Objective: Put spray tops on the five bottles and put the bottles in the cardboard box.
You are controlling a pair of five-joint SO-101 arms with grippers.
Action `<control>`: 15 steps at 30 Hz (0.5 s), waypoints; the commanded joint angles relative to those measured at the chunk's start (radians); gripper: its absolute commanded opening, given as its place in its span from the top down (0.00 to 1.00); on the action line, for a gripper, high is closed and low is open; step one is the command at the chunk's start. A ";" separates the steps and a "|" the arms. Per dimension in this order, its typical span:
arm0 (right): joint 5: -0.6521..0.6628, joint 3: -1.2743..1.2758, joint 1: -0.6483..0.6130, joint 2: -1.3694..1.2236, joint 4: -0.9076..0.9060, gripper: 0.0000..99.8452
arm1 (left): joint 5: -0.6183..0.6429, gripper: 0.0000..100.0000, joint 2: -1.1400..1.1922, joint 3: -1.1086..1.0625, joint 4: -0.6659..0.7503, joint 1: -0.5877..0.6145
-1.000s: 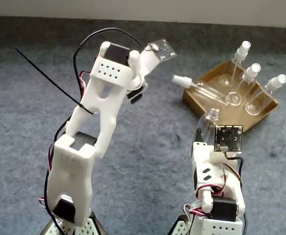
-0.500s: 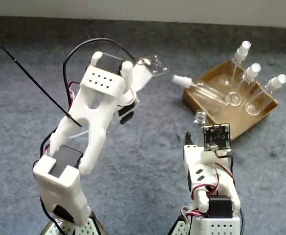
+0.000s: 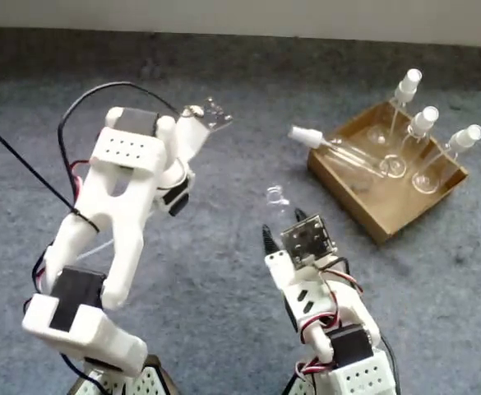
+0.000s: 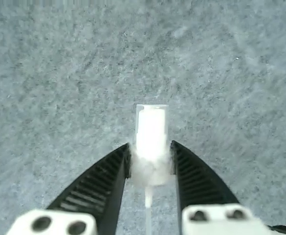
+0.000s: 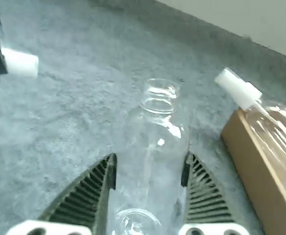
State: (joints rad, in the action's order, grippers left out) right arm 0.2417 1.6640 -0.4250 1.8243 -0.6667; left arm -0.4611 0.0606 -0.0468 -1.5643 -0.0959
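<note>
My left gripper (image 4: 150, 155) is shut on a white spray top (image 4: 151, 131) with its thin tube hanging below, held above the grey carpet. In the high view it hangs at the left of centre (image 3: 177, 188). My right gripper (image 5: 149, 172) is shut on a clear, uncapped bottle (image 5: 155, 132); the bottle's open mouth (image 3: 275, 196) points toward the left arm. The spray top (image 5: 20, 62) shows to one side of the bottle in the right wrist view. The cardboard box (image 3: 344, 197) lies at the right and holds several capped bottles, one lying down (image 3: 339, 148).
Grey carpet (image 3: 248, 90) covers the table between the arms and the box. Three capped bottles stand upright along the box's far side (image 3: 425, 123). The box's edge (image 5: 253, 161) is close beside the held bottle. A black cable (image 3: 18, 160) trails from the left arm.
The left arm has drawn back and to the left with the spray top. The right arm has swung left, carrying the open bottle away from the box toward the middle.
</note>
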 commanded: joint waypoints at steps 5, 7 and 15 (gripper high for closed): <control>0.023 0.093 -0.114 0.013 0.157 0.92 | 0.012 0.99 -0.079 -0.260 0.328 0.024; 0.020 0.107 -0.117 0.013 0.162 0.92 | 0.012 0.99 -0.079 -0.328 0.420 0.038; 0.023 0.111 -0.114 0.013 0.157 0.93 | 0.008 0.92 -0.079 -0.472 0.542 0.041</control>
State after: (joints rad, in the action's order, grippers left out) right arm 0.2509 1.6686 -0.5294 1.8243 -0.5332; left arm -0.4595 0.0315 -0.5071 -1.0441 -0.0683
